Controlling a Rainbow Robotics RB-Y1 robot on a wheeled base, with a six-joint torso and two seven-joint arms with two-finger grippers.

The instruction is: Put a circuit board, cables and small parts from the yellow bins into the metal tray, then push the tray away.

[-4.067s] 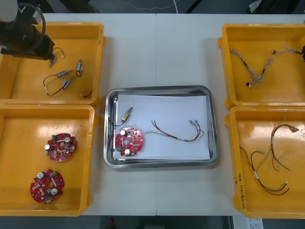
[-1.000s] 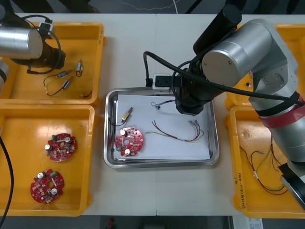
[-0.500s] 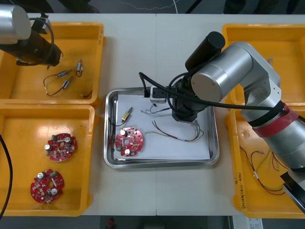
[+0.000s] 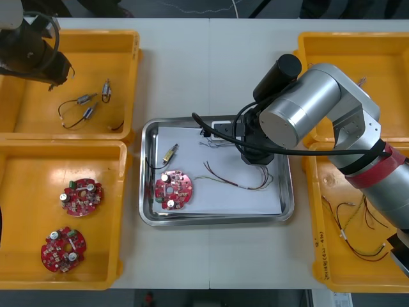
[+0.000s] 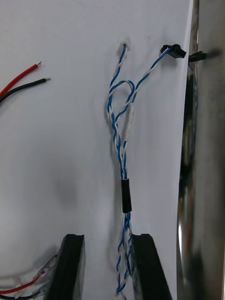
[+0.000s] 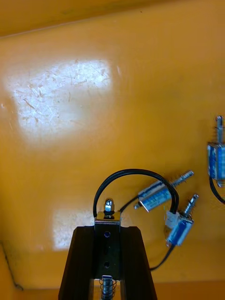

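My left end effector (image 6: pixel 108 262) hangs over the far left yellow bin (image 4: pixel 124 38), closed on a small metal part (image 6: pixel 107 220) whose black lead loops up beyond the fingertips. More loose parts (image 4: pixel 86 99) lie on the bin floor below it. In the near left bin (image 4: pixel 121 192) two spare circuit boards (image 4: pixel 81 197) wait.

At the middle of the counter (image 4: pixel 211 64) the metal tray (image 4: pixel 148 128) already holds a brass-coloured part (image 4: pixel 169 153), one circuit board (image 4: pixel 173 189) and the red and yellow cable (image 4: pixel 236 179), all on its white liner.

The right end effector (image 5: pixel 107 241) sits low over the tray's far right corner. Its fingers stand apart, wider than the blue and white cable (image 5: pixel 123 154) running between them, close to one finger. The cable lies flat on the liner near the tray's wall.

I judge this to be the drop-off of that cable. Next I should lift the right arm straight up so that no strand snags, then carry the left arm's part across to the tray.

Four seconds ago the right arm was outside the picture and this cable lay in the far right bin. Half a second ago it dangled above the liner, and now it rests on it. The left arm has stayed over its bin.
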